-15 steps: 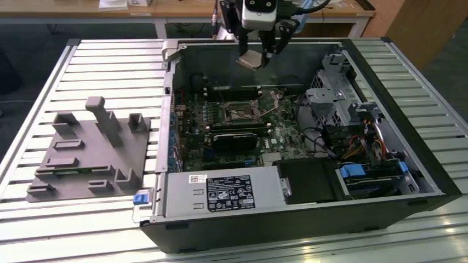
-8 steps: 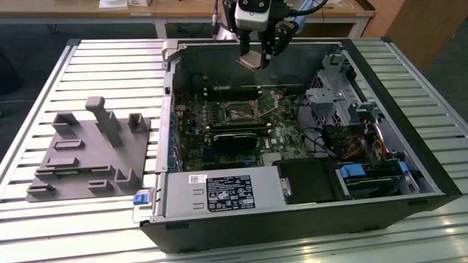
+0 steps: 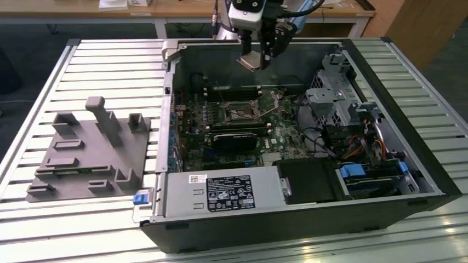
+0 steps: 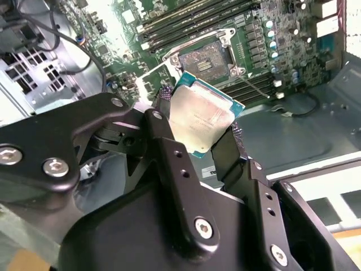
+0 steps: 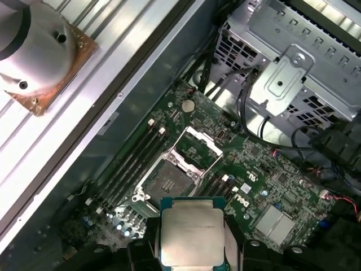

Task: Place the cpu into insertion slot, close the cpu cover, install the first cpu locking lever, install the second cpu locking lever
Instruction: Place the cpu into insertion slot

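My gripper (image 3: 257, 61) hangs above the back of the open computer case, shut on the cpu (image 3: 251, 61). In both wrist views the cpu (image 4: 202, 118) (image 5: 192, 228) is a silver-topped square chip, pinched at two opposite edges by the black fingers (image 4: 163, 121) (image 5: 234, 240) and tilted. The insertion slot (image 5: 167, 182) (image 4: 206, 58) (image 3: 238, 114) lies lower down on the green motherboard, its dark centre uncovered. The cpu cover (image 5: 197, 148), a silvery frame, stands flipped up at the slot's right edge. A thin metal lever (image 4: 255, 88) lies beside the slot.
Long black memory slots (image 4: 186, 20) flank the socket. A black card (image 3: 234, 139) sits in front of it. The drive cage (image 3: 332, 98) with its cables is on the exterior view's right, and the power supply (image 3: 219, 194) is at the front. A grey fixture (image 3: 87, 148) rests on the table outside the case.
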